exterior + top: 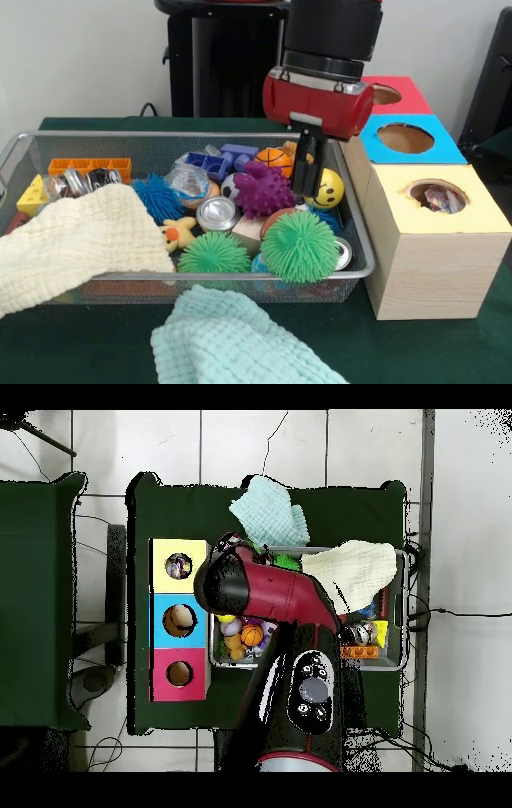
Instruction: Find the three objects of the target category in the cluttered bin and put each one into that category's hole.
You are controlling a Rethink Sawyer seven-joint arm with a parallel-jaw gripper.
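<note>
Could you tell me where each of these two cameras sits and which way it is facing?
Front view: across the table, facing the robot; sees the wire bin and coloured boxes; the gripper hovers above the bin.
Overhead view: above, looking straight down; the red arm covers much of the bin.
Shared: bin, boxes, cream cloth, mint cloth.

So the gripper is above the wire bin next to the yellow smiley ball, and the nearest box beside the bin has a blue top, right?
Not quite. In the front view the gripper is above the wire bin, beside the yellow smiley ball, but the nearest box has a yellow top; the blue one sits behind it.
</note>
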